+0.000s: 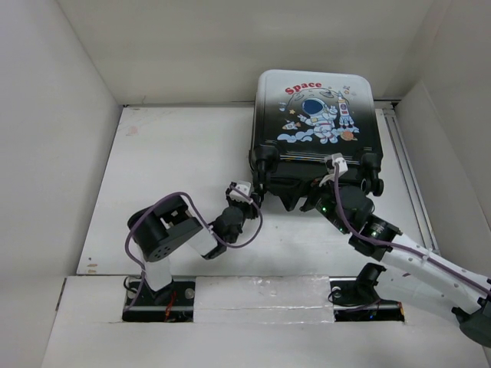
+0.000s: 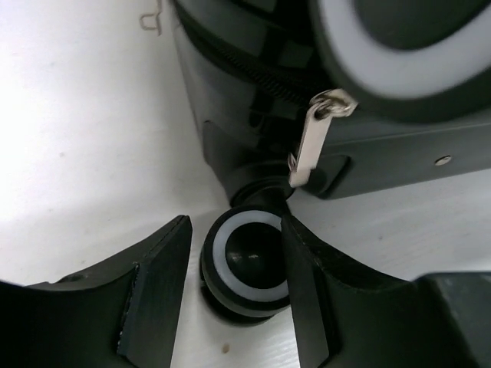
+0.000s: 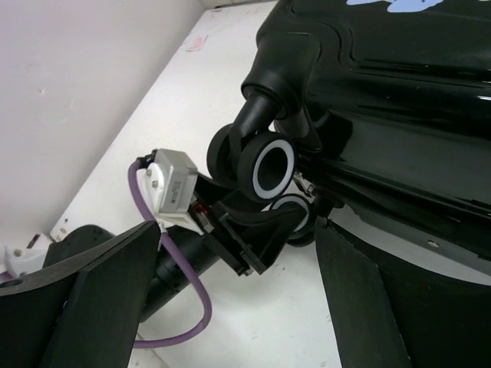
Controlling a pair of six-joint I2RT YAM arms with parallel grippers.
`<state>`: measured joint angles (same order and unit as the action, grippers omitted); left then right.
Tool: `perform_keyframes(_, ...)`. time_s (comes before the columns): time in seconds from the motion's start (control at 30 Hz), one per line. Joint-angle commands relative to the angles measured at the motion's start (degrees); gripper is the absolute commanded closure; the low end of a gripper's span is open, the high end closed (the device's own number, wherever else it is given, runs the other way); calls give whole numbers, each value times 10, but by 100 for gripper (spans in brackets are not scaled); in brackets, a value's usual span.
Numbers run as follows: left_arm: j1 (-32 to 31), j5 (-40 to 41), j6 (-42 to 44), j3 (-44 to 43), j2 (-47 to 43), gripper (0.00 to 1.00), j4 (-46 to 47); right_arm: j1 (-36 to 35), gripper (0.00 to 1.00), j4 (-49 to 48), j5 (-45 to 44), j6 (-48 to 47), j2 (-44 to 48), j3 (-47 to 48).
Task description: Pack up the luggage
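luggage [image 1: 314, 115] lies flat, print up, at the desk's [image 1: 176, 153] 1 o'clock. left end effector [image 2: 234, 230] stands apart, straddling a caster wheel [image 2: 249, 264]. right end effector [image 3: 238, 238] is apart and empty. judgement: lift clear of the wheel, pinch the zipper pull [image 2: 311, 149] at its 1 o'clock squarely. legible: red "space".

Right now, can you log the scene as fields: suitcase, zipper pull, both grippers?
suitcase: lying flat on the table, print up
zipper pull: hanging at the near-left corner, above a wheel
left gripper: open, straddling that wheel
right gripper: open, empty, at the suitcase's near edge
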<state>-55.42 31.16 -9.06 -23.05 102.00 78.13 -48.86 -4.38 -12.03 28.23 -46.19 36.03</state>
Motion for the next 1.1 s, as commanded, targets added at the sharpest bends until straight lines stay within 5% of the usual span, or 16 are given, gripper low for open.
perform_keyframes(0.0, 0, -36, 4, -20, 16, 54, 405, 3, 13, -12, 35, -20, 4, 25)
perform_keyframes(0.47, -11, -58, 31, -31, -32, 59, 405, 3, 14, -7, 46, -31, 9, 25)
perform_keyframes(1.07, 15, -37, 66, -103, 13, 60, 405, 9, 15, 10, 73, -36, 10, 36)
